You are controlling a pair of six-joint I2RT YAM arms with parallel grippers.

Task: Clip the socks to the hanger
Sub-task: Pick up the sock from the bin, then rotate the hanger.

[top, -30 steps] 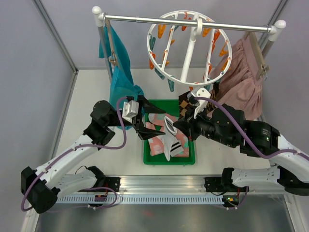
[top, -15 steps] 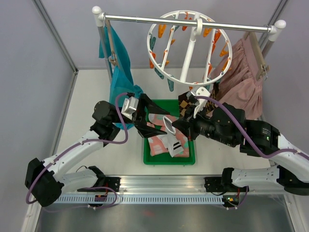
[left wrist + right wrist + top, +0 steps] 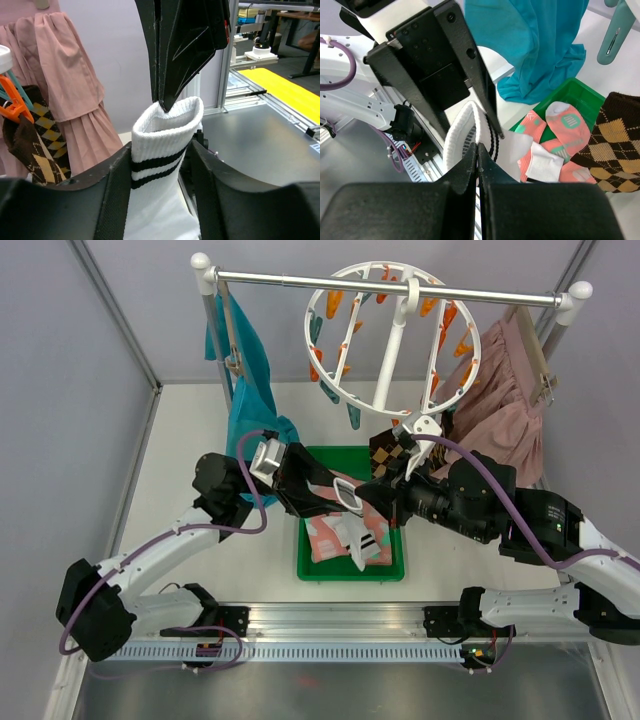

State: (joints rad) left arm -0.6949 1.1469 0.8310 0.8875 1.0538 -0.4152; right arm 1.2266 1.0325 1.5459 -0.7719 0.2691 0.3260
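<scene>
A white sock with black stripes hangs over the green bin. My left gripper is closing across its cuff, with the pads on both sides. My right gripper is shut on the cuff's rim; its fingertips pinch the top edge. The round white hanger with orange and teal clips hangs on the rail above. A brown argyle sock hangs clipped to its lower rim, and also shows in the left wrist view. Pink socks lie in the bin.
A teal garment hangs at the left of the metal rail. A dusty-pink skirt hangs at the right. An orange clip holds the argyle sock. Grey walls enclose the table.
My left gripper has partly closed around the white sock's cuff. My right gripper has stayed shut on the cuff and lifted it slightly.
</scene>
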